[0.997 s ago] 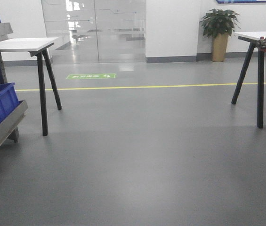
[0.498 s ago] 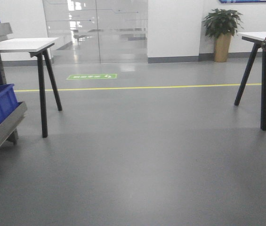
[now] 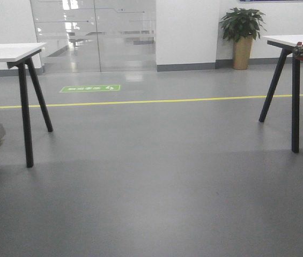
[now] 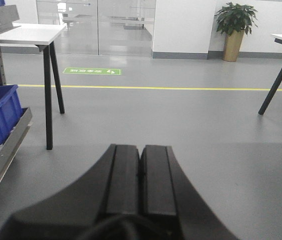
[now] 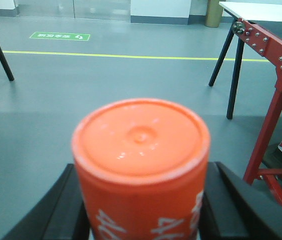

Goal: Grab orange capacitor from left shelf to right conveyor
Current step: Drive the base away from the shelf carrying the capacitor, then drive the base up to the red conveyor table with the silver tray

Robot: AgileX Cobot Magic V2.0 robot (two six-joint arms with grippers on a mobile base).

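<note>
Red bolted metal frame of right conveyor point(image 5: 265, 47) sits at front corner of white-topped table point(image 5: 260, 10). Right gripper point(image 5: 143, 212): black fingers clamped either side of orange capacitor point(image 5: 141, 150), small cylinder, white print, flat top up, above grey floor point(image 5: 56, 80), apart from frame. Left gripper point(image 4: 141, 172): pads pressed together.

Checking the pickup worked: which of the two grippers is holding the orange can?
The right gripper: the orange can sits upright between its jaws. The left gripper has its jaws pressed together with nothing between them.
</note>
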